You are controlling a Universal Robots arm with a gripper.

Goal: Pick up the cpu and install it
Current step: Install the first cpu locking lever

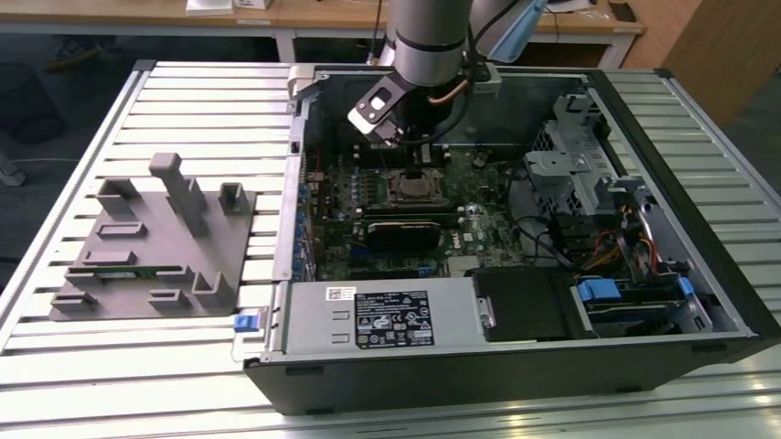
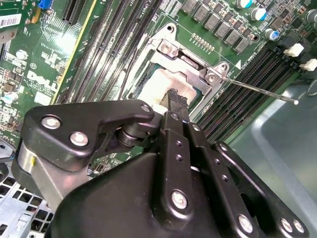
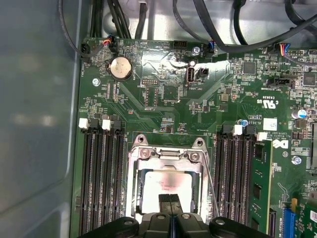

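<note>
The cpu (image 3: 161, 184) (image 2: 151, 90), a flat chip with a pale silvery top, lies flat inside the metal socket frame (image 3: 168, 153) (image 2: 195, 74) on the green motherboard (image 1: 458, 224). My gripper (image 3: 170, 201) (image 2: 177, 99) (image 1: 416, 170) hangs straight over it, its two black fingers pressed together with nothing between them. In both wrist views the tips sit at or just above the chip's top, and I cannot tell whether they touch it. The fingers hide part of the chip.
The open computer case (image 1: 683, 302) lies on a slatted table (image 1: 183, 101). Memory slots (image 3: 101, 178) flank the socket, and a thin lever rod (image 2: 257, 89) sticks out beside it. A grey plastic holder (image 1: 146, 247) stands at the exterior view's left. Drive cages and cables (image 1: 586, 192) fill the case's right side.
</note>
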